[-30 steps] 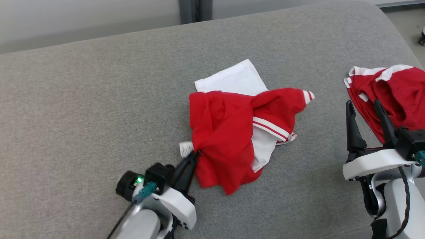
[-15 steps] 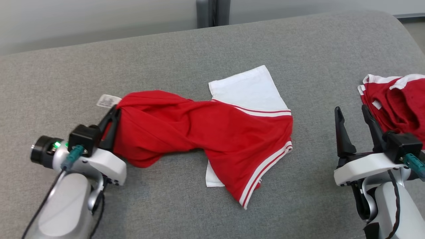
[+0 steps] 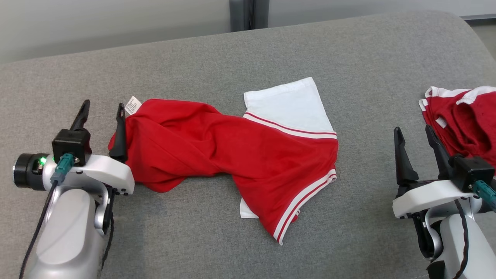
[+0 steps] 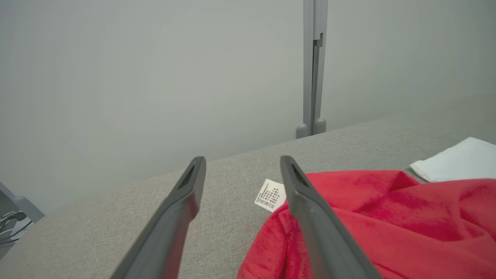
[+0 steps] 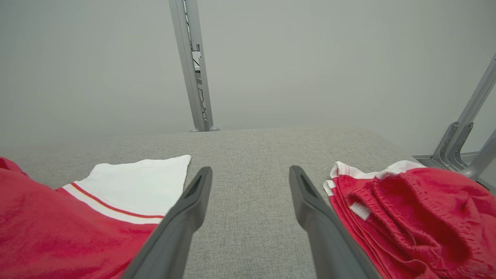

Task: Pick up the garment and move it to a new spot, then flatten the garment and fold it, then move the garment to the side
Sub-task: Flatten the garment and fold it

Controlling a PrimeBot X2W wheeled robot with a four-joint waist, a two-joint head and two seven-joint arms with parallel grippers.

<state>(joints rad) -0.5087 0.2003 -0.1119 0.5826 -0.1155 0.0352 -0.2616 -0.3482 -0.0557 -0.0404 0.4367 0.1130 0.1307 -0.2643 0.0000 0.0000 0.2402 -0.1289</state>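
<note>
Left gripper (image 3: 102, 108) released, fingers spread, nothing between them; it sits near the left edge of the grey cushion (image 3: 193, 58); its inner finger (image 3: 120, 131) is right against the garment's bunched left end, outer finger clear of the cloth; left wrist view agrees: left gripper (image 4: 241, 161) has bare cushion in the gap, red cloth just outside the right-hand finger; garment (image 3: 217, 147) lies flat-ish on the cushion, stretched from beside the left gripper across to centre, twisted and wrinkled in the middle; white panel toward the far side, white-striped hem pointing at the near edge; white care label (image 3: 133, 104) sticks out at its far left corner, also seen in the left wrist view (image 4: 270, 195); right gripper (image 3: 412, 130) also spread and empty, near the right edge, well apart from the garment; second red garment (image 3: 465, 120) crumpled at the right edge, just beside the right gripper's outer finger; grey post (image 3: 242, 13) behind the far edge.
</note>
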